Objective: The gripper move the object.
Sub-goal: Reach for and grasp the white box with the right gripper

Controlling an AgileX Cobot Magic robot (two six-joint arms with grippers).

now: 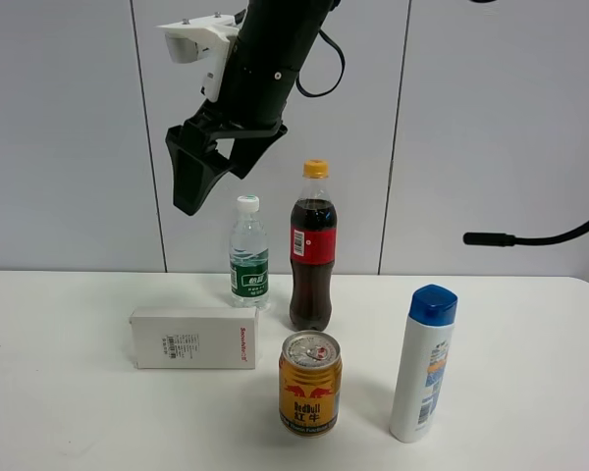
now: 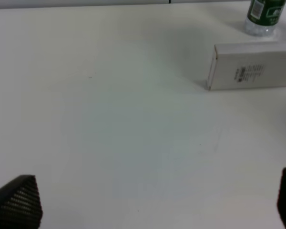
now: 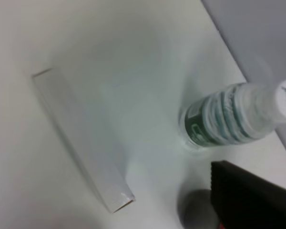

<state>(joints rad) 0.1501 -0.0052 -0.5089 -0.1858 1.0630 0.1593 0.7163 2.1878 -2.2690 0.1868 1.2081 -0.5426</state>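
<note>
Only the left wrist view shows the left hand (image 2: 152,204) open (tips far apart), box (image 2: 251,71) and water bottle (image 2: 264,16) beyond.

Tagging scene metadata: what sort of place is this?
Probably a robotics lab or test bench, not a home: a black robot arm hangs over a white table, plain grey wall panels stand behind, and a white box, can and cola bottle stand spaced apart.

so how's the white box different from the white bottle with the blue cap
The box stands on a long narrow side, left of the can; the bottle stands upright, right of it. The box is rectangular with red lettering at one end; the bottle is rounded with a blue cap. Both are mostly white.
</note>
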